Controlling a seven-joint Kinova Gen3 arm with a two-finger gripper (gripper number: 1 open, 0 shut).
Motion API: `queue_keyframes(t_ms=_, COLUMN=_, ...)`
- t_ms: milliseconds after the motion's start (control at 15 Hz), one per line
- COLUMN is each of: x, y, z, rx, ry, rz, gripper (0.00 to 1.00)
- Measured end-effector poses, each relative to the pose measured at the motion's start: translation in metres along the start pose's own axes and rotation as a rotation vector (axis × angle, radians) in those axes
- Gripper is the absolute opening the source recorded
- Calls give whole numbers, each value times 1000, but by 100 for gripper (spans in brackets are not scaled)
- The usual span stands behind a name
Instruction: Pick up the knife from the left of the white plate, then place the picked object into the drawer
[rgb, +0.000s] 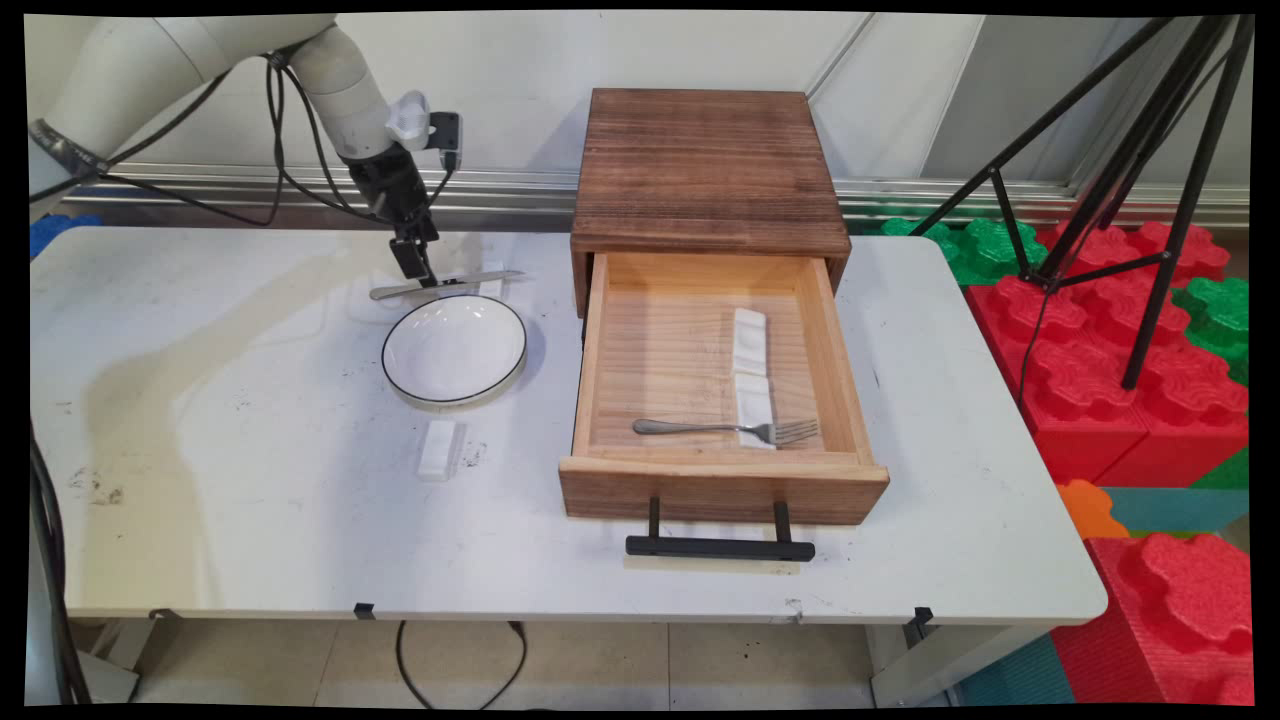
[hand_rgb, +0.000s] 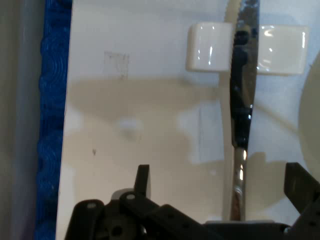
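Note:
A silver knife (rgb: 445, 284) lies on the table behind a white black-rimmed plate (rgb: 455, 350), its blade propped on a white cutlery rest (rgb: 490, 281). My gripper (rgb: 412, 268) hangs right over the knife's handle end. In the hand view the knife (hand_rgb: 243, 100) runs up between my two fingers and across the rest (hand_rgb: 210, 47). The gripper (hand_rgb: 220, 175) is open, one finger on each side of the handle and clear of it. The plate's rim (hand_rgb: 312, 115) shows at the right edge.
A second white rest (rgb: 438, 448) lies in front of the plate. A wooden drawer box (rgb: 705, 170) stands at centre with its drawer (rgb: 720, 480) pulled out, holding a fork (rgb: 725, 429) and two white rests (rgb: 750, 340). A tripod (rgb: 1120, 180) and foam blocks stand right of the table.

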Motion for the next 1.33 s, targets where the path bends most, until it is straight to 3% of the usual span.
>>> queue_keyframes(t_ms=800, x=10, y=-12, z=27, rx=-25, ry=32, rz=-15, gripper=100)
queue_keyframes(t_ms=867, x=10, y=-12, z=29, rx=-27, ry=34, rz=-17, gripper=0)
queue_keyframes(t_ms=1333, x=13, y=-13, z=30, rx=-33, ry=53, rz=-31, gripper=0)
